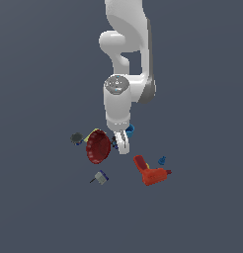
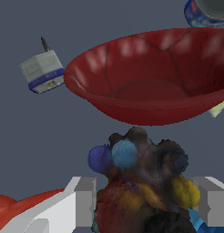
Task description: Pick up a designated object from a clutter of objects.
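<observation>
The designated object (image 2: pixel 141 182), a dark lumpy thing with blue, yellow, red and green lumps, sits between my fingers in the wrist view and touches both pads. The left finger (image 2: pixel 85 202) and the right finger (image 2: pixel 213 202) press on its sides. In the exterior view my gripper (image 1: pixel 121 143) is low, right beside the red ribbed bowl (image 1: pixel 98 147), and hides nearly all of the object. The bowl (image 2: pixel 150 77) lies tilted just beyond the object.
Red-orange drill (image 1: pixel 151 173) lies toward the exterior view's right, with a tiny blue piece (image 1: pixel 162 160) by it. Blue cup (image 1: pixel 130 130) is behind the gripper. Grey block with a blue band (image 1: pixel 100 177) (image 2: pixel 43 70), a dark grey round thing (image 1: pixel 76 138) and a yellow block (image 1: pixel 92 133) ring the bowl.
</observation>
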`<control>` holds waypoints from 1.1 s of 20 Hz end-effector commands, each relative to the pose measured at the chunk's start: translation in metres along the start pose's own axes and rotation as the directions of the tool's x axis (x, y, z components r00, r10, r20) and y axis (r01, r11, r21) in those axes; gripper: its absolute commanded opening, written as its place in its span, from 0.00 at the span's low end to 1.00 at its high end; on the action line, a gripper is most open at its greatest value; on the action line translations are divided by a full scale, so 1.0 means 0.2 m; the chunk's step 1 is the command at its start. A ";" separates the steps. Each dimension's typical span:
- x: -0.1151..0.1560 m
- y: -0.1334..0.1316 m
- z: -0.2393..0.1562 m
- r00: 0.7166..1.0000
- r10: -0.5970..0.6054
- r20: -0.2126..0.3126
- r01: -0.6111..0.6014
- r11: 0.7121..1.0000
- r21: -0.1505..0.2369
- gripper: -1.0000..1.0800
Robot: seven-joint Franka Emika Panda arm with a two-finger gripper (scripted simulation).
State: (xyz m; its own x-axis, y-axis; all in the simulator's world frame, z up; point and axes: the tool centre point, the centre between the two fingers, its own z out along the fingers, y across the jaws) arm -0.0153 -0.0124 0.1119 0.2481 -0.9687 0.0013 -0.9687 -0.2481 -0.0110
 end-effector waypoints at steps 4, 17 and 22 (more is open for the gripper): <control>0.17 0.05 -0.26 1.000 0.004 0.001 -0.004 1.000 -0.002 0.00; 0.57 0.16 -0.91 1.000 0.002 0.002 -0.002 1.000 -0.007 0.00; 0.71 0.19 -1.14 1.000 0.001 0.002 -0.001 1.000 -0.009 0.00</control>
State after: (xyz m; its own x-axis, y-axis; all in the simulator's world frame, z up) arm -0.0189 -0.1515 0.3260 0.2460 -0.9693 -0.0002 -0.9693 -0.2460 -0.0029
